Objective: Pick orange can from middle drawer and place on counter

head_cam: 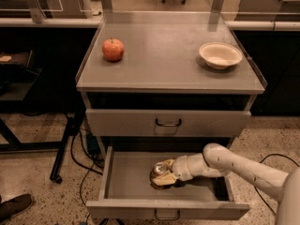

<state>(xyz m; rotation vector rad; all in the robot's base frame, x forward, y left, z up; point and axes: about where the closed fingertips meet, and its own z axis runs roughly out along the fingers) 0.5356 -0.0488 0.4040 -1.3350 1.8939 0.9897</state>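
The middle drawer (126,177) is pulled open below the closed upper drawer front. Inside it stands the orange can (159,170), its silver lid showing. My gripper (162,174) reaches in from the right and its pale fingers (165,181) wrap around the can, low in the drawer. The white arm runs off to the lower right. The grey counter (164,55) is the cabinet's top, above both drawers.
A red apple (113,49) sits at the counter's left and a pale bowl (220,55) at its right. The upper drawer front (168,122) with a loop handle overhangs the open drawer. Cables and a dark stand leg lie on the floor at left.
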